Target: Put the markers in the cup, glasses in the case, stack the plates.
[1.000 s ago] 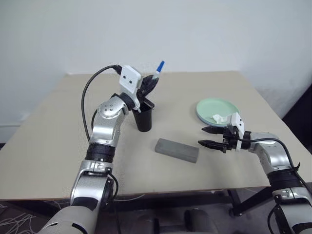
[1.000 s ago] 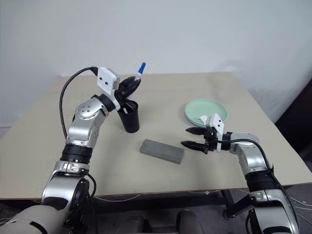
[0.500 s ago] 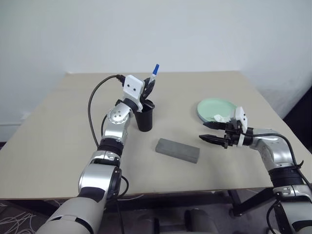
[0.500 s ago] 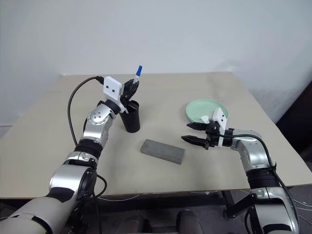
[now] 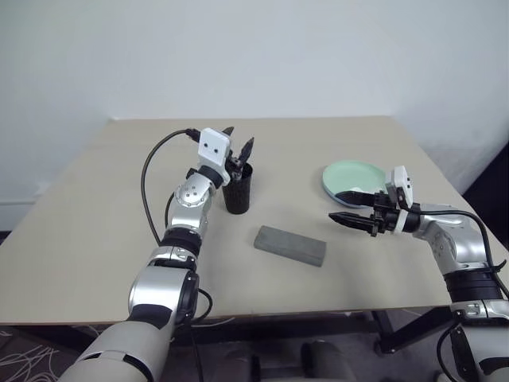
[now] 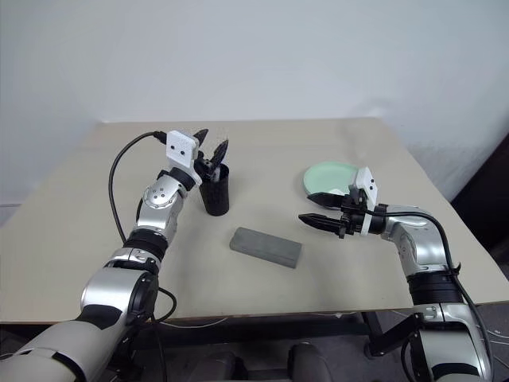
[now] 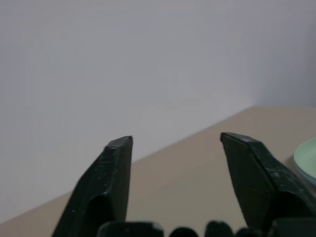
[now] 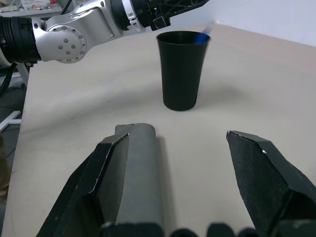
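Both arms are clad in silver-grey metal segments joined by black rings. A white camera block is mounted above each pair of black fingers (image 6: 208, 145), and a black cable (image 5: 151, 179) is looped from the left wrist.

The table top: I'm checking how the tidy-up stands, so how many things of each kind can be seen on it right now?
Black cup: 1
Grey case: 1
Mint green plate: 1 (whether a second lies beneath it cannot be told)
Marker, blue tip showing at the cup's rim: 1
Total: 4
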Robot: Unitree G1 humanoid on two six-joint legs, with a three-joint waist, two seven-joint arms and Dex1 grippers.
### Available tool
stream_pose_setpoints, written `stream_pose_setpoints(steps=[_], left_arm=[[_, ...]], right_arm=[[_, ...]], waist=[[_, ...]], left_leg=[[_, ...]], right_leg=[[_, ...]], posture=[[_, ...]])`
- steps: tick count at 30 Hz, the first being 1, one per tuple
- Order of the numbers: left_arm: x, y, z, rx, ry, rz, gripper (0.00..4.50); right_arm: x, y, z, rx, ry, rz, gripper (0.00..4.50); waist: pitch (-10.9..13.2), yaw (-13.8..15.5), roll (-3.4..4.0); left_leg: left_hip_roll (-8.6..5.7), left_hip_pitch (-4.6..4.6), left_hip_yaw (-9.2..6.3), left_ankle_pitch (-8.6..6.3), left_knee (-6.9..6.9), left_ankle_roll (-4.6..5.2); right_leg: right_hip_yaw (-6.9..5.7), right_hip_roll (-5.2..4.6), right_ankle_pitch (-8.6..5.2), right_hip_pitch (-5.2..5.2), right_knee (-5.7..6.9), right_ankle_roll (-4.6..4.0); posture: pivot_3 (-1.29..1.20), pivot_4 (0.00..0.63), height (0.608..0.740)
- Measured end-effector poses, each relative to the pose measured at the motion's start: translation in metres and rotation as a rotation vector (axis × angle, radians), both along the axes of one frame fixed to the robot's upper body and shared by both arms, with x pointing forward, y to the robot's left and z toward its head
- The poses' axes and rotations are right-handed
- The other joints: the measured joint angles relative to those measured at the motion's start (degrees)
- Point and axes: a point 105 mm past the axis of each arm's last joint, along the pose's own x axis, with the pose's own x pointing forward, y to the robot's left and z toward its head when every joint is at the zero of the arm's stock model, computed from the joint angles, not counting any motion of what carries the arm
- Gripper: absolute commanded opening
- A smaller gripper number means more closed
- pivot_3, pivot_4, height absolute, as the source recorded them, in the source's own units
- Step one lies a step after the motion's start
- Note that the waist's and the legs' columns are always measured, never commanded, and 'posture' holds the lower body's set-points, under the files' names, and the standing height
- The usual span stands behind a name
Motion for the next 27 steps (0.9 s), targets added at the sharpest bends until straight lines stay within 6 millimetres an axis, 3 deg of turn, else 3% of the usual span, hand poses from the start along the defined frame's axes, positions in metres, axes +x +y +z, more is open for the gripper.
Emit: stream_pose_setpoints(steps=[11, 15, 17, 19, 24, 27], left_arm=[[-0.001, -0.002, 0.003, -0.019, -0.008, -0.008, 2.87], [-0.004, -0.008, 0.024, -0.078, -0.042, -0.076, 2.87], [-0.013, -0.009, 0.04, -0.101, -0.077, -0.139, 2.87], [-0.028, -0.005, 0.042, -0.108, -0.079, -0.205, 2.87], [-0.066, 0.02, 0.0, -0.063, 0.108, -0.281, 2.87], [-0.09, 0.028, -0.014, -0.003, 0.175, -0.316, 2.87]], right_arm=[[0.0, 0.0, 0.001, -0.001, -0.015, 0.0, 3.41], [0.001, 0.0, 0.001, 0.0, -0.023, -0.008, 3.41], [0.004, 0.0, 0.003, 0.006, -0.039, -0.025, 3.41], [0.007, 0.001, 0.004, 0.019, -0.06, -0.049, 3.41], [0.013, -0.007, 0.003, 0.019, -0.082, -0.117, 3.41], [0.015, -0.011, 0.001, 0.019, -0.092, -0.146, 3.41]], waist=[[0.0, 0.0, 0.0], [0.0, 0.0, -0.01], [0.0, -0.1, 0.0], [0.0, -0.4, 0.06], [0.0, -0.2, 0.05], [0.0, 0.0, 0.06]], left_leg=[[0.0, 0.0, 0.0, 0.0, 0.0, 0.0], [0.01, -0.03, 0.0, 0.0, 0.0, -0.01], [0.04, 0.01, 0.0, -0.04, -0.03, 0.0], [0.11, 0.13, 0.1, -0.12, -0.09, -0.03], [0.29, 0.11, 0.06, -0.1, -0.09, -0.05], [0.47, 0.11, 0.04, -0.11, -0.06, -0.06]], right_leg=[[0.0, 0.0, 0.0, 0.0, 0.0, 0.0], [-0.01, 0.0, 0.0, -0.02, -0.02, 0.0], [0.02, 0.0, 0.0, -0.02, -0.01, 0.0], [0.08, 0.03, 0.0, -0.02, 0.02, 0.0], [0.04, 0.15, -0.01, -0.09, 0.1, -0.04], [0.06, 0.04, -0.1, -0.03, 0.07, -0.17]], posture=[[0.0, 0.0, 0.733], [0.0, 0.0, 0.733], [0.0, 0.0, 0.733], [0.0, 0.0, 0.733], [0.0, 0.0, 0.733], [0.0, 0.0, 0.733]])
